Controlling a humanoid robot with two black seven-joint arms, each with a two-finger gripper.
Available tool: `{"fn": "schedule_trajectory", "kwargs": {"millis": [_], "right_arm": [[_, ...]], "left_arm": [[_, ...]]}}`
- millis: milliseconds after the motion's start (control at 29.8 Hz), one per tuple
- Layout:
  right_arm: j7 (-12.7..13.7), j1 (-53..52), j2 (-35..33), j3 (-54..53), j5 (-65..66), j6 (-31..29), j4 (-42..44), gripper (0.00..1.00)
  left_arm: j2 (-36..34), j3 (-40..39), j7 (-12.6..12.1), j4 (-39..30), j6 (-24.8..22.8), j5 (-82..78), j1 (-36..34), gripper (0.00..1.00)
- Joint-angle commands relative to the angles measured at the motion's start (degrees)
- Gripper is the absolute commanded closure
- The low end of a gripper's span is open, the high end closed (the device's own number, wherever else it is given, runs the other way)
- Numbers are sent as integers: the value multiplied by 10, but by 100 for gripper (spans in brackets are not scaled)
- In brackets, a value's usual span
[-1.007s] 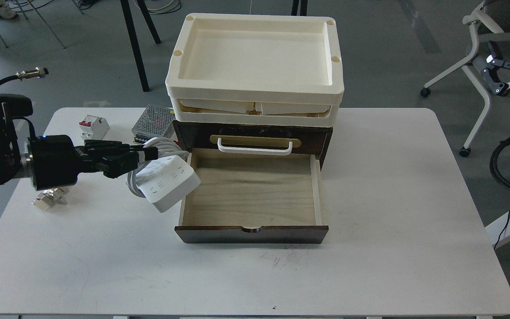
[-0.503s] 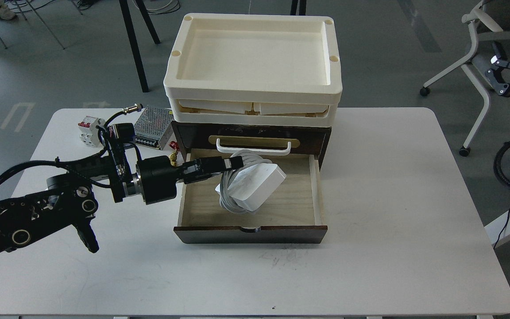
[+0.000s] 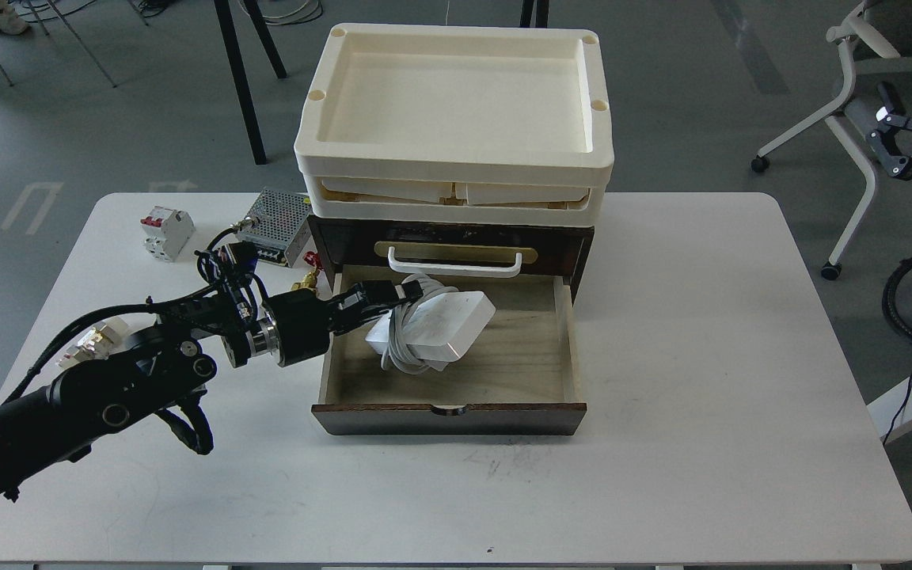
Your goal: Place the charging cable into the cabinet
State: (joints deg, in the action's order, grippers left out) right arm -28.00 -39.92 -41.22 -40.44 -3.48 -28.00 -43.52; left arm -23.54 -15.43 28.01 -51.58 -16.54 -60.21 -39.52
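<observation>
1. Note the white table (image 3: 662,443) nearest you; the small dark brown wooden cabinet (image 3: 452,418) stands at its middle with its pale wood-lined drawer pulled out toward you.
2. Locate the left gripper (image 3: 393,297), entering from the left over the drawer's left wall. Its fingers are clenched on the charging cable (image 3: 436,328), a long white rectangular power strip with its thick white cord coiled around it.
3. Observe that the strip hangs tilted inside the drawer opening, extending right of the fingers. Its long axis runs roughly left to right, right end higher. Whether it touches the drawer floor cannot be determined.
4. Judge the next move as lowering and releasing; the left arm is the one positioned for it.
5. Note the cream plastic trays (image 3: 456,170) stacked on the cabinet.
6. The right gripper (image 3: 891,138), far right, appears spread and empty.
</observation>
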Motion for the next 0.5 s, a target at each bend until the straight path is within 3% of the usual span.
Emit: {"fn": "schedule_trajectory", "kwargs": {"millis": [0,168,302,336,369,470], "right_arm": [[0,1,0,0,0,0,0,0],[0,1,0,0,0,0,0,0],[0,1,0,-1,0,0,-1,0],[0,1,0,-1,0,0,-1,0],[0,1,0,-1,0,0,-1,0],[0,1,0,-1,0,0,-1,0]], "left_arm": [[31,0,0,49,5,4,11,100],[49,-2,0,56,19,4,21,88],[67,-4,0,57,26,30,23,37],[68,-5,0,56,26,39,22,14],[68,-7,0,55,24,50,21,7],[60,-6,0,48,16,57,20,1]]}}
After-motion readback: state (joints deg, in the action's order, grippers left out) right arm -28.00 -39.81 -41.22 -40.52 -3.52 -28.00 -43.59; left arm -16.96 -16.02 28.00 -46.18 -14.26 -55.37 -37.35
